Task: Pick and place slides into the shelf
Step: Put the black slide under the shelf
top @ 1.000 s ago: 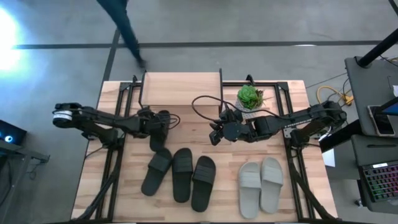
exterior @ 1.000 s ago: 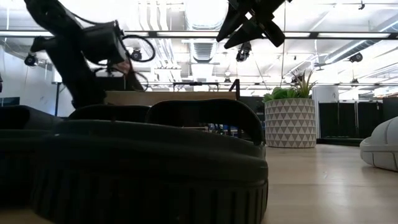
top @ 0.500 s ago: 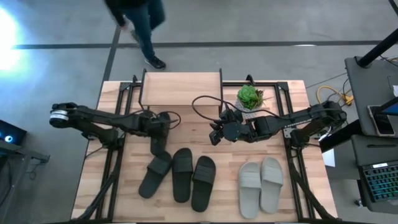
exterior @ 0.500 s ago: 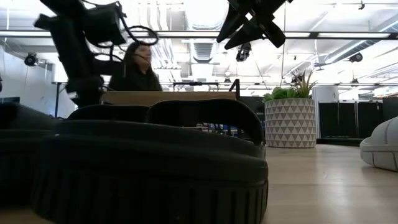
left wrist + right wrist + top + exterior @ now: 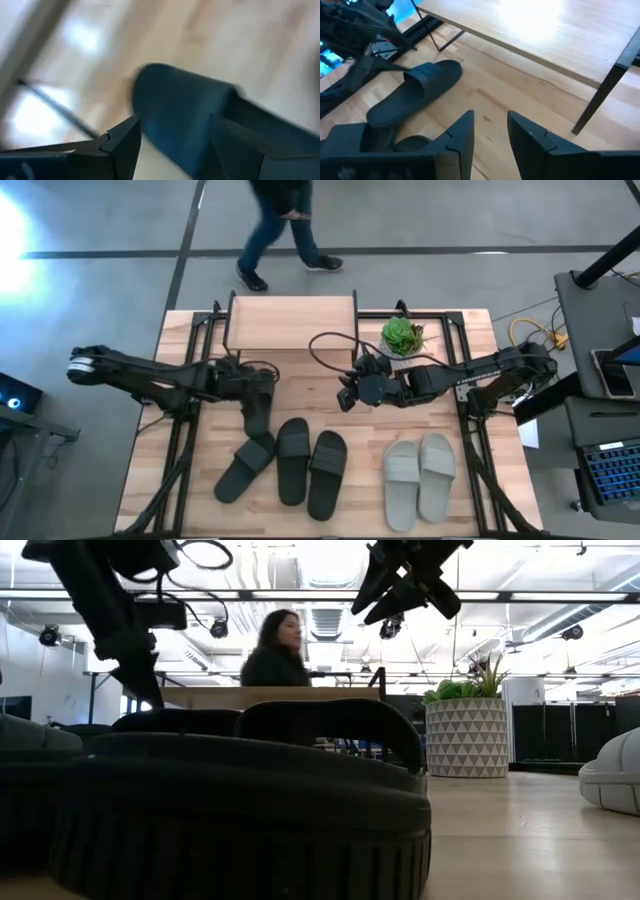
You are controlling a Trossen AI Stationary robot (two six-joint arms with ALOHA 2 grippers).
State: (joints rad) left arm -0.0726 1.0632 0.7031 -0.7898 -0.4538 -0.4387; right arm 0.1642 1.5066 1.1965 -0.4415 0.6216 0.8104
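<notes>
My left gripper [image 5: 255,380] is open over one black slide [image 5: 258,408] that lies flat on the table in front of the shelf [image 5: 292,322]. In the blurred left wrist view the slide's strap [image 5: 185,110] shows between the open fingers. The slide's heel end reaches a second black slide [image 5: 238,468]. Two more black slides [image 5: 310,465] and the grey pair [image 5: 418,477] lie near the table's near edge. My right gripper [image 5: 345,395] hangs open above the table's middle, touching nothing. My left gripper [image 5: 172,145] stands over the black slide's strap. The blur hides whether either finger touches it. The slide itself [image 5: 415,97] rests flat on the table.
A potted plant [image 5: 402,335] stands right of the shelf. A person [image 5: 285,220] walks past beyond the far edge. Bare wood lies between the shelf and the row of slides, under my right gripper [image 5: 490,135].
My left arm rose. The black slide under its gripper slid toward the near edge. Its heel pushed the leftmost black slide toward the near-left. The person walked from left to right behind the table.
</notes>
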